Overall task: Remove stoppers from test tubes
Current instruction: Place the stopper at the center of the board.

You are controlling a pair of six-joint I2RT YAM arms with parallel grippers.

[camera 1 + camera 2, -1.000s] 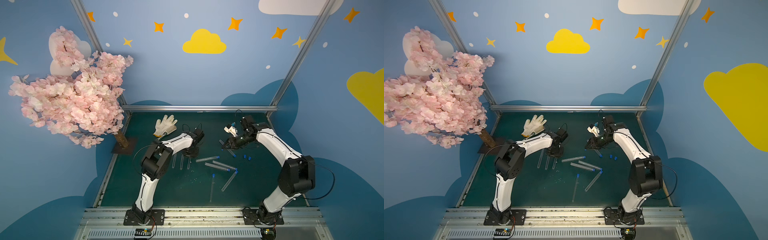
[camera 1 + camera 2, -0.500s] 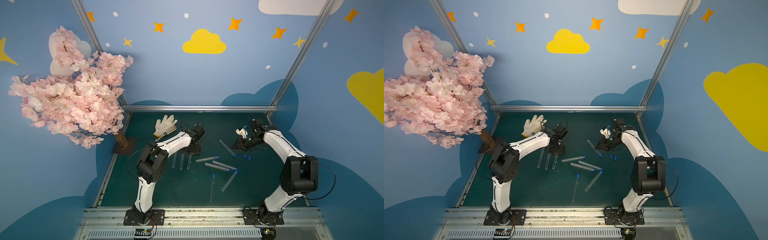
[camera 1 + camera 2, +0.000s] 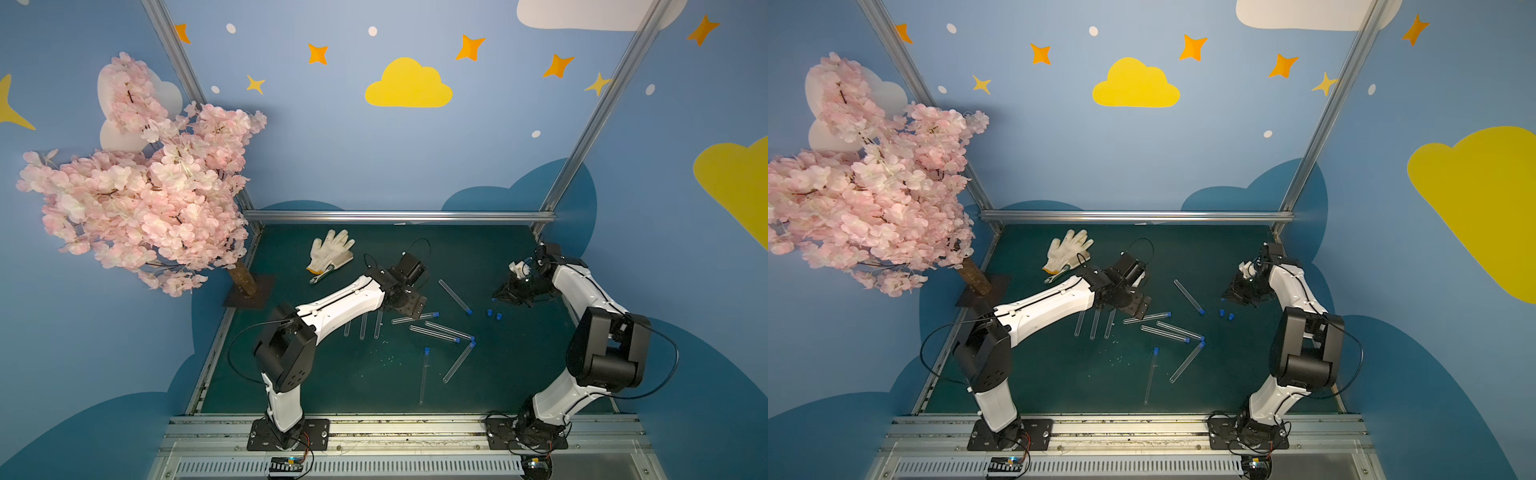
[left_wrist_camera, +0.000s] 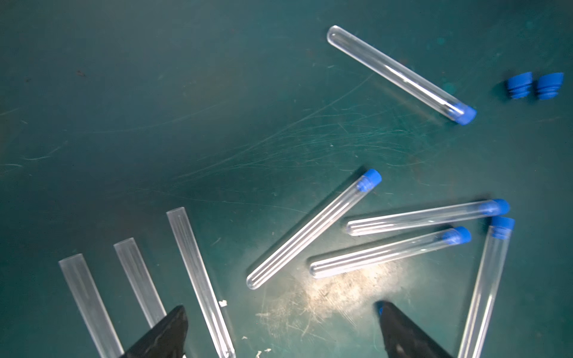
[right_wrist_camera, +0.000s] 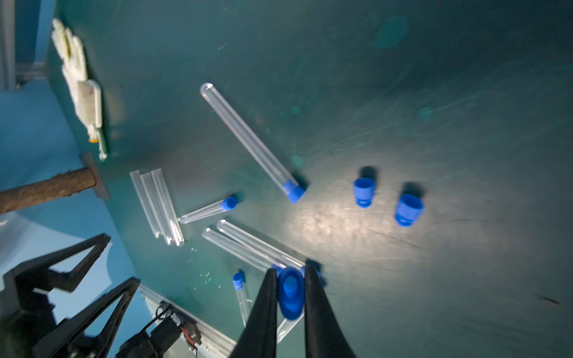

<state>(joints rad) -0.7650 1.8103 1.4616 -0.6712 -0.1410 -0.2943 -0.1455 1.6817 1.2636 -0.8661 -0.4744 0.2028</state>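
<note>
Blue walls [image 3: 332,158] with a yellow cloud [image 3: 408,85] and orange stars [image 3: 318,54], aluminium frame [image 3: 399,216], dark green mat [image 3: 478,253], pink blossom tree [image 3: 137,199]

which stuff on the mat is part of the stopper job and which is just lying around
Job in hand:
- six stoppered test tubes
- three open test tubes
- two loose stoppers
- held stopper in the right pincer

Lying about:
- white glove
- pink blossom tree

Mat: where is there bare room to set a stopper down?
Bare: the far strip between glove and right arm, along the rail; also the near-right corner beyond two loose stoppers. Crowded: the middle, with capped tubes and open tubes.
</note>
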